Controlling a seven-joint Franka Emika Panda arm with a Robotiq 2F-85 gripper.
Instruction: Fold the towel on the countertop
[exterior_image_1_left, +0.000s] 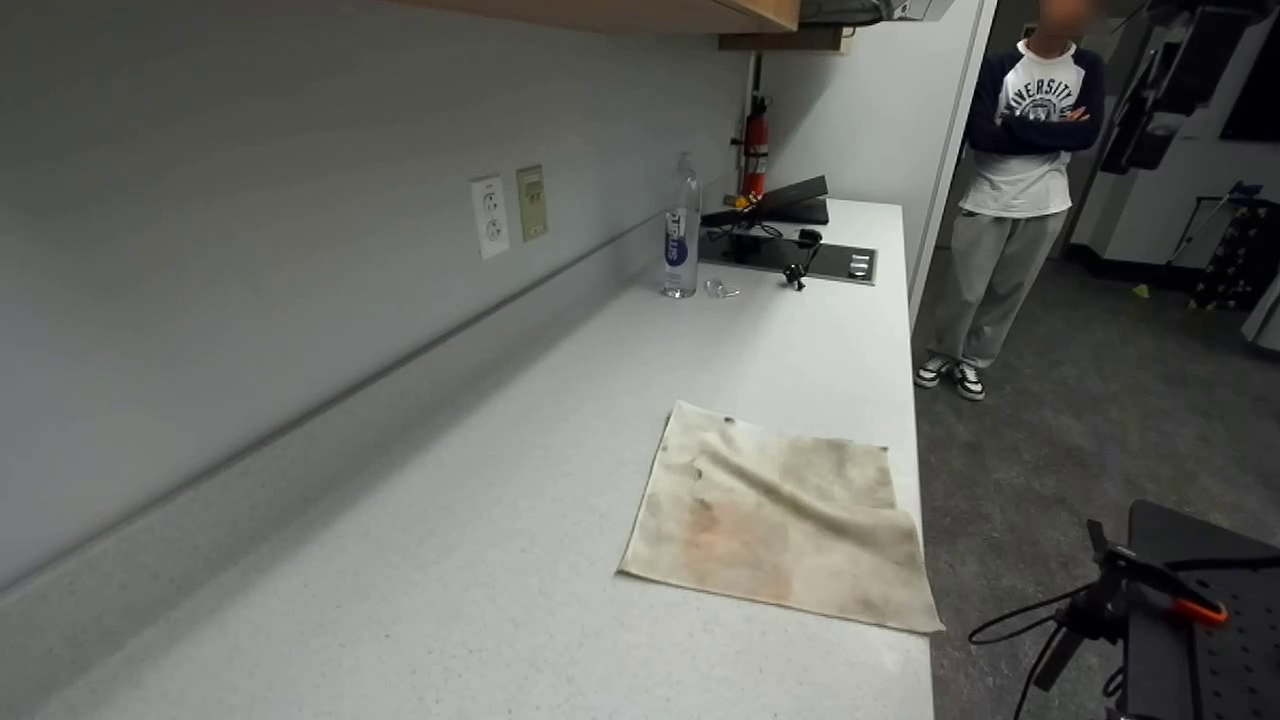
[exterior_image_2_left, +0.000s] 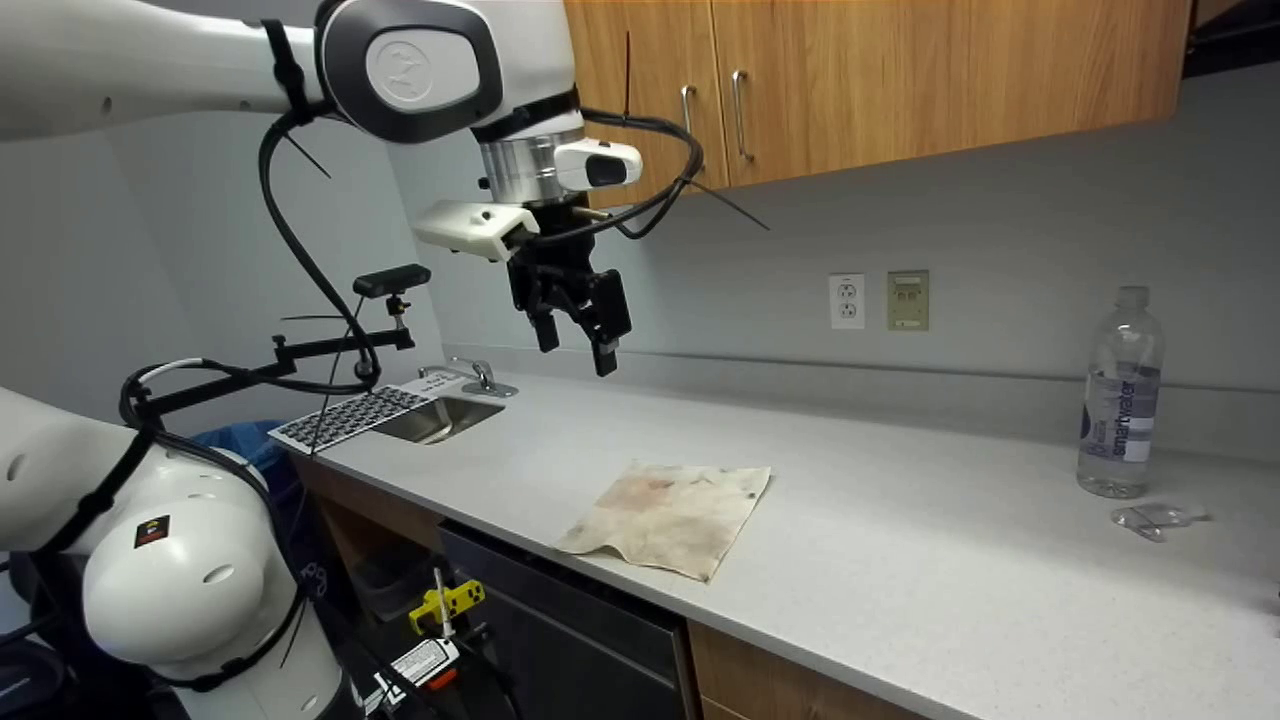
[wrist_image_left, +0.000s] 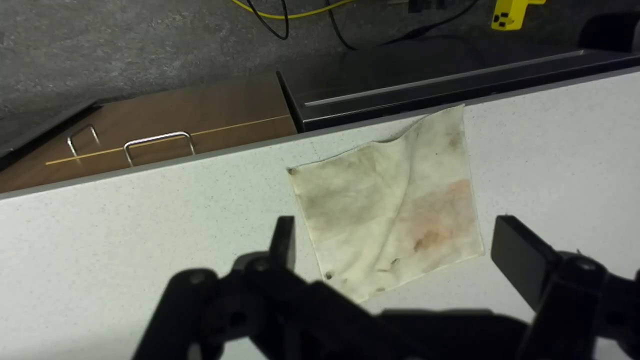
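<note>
Square beige cloth towel lies unfolded on the speckled pale-grey countertop! Above the towel hangs the black two-fingered claw, spread, empty; every fold seems ahead.

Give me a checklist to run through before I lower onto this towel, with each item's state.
1. End effector open and gripping nothing: ok.
2. Towel spread unfolded on the countertop: ok.
3. Towel lying smooth: not ok, a raised wrinkle runs across it.
4. Towel well inside the countertop's front edge: not ok, one corner reaches that edge.
5. Smartwater bottle standing apart from the towel: ok.
6. End effector's exact clearance above the towel: cannot tell.
</note>
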